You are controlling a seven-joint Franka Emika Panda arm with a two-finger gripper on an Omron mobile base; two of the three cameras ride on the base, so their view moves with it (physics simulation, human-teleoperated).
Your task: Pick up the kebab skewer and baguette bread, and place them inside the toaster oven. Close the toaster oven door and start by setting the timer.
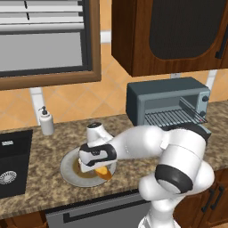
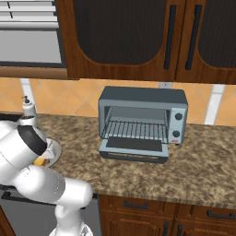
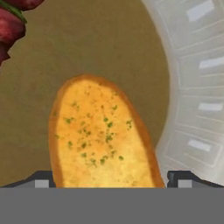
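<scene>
Gripper is lowered over the plate near the worktop's front edge, jaws apart astride the baguette bread. Kebab skewer lies on the same plate. Toaster oven stands open toward the rear edge.

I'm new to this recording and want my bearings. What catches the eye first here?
The white arm bends low over a plate on the counter, its gripper straddling the golden baguette, with red kebab chunks at the plate's far side. Beyond, the toaster oven stands with its door dropped open, wire rack bare.
</scene>
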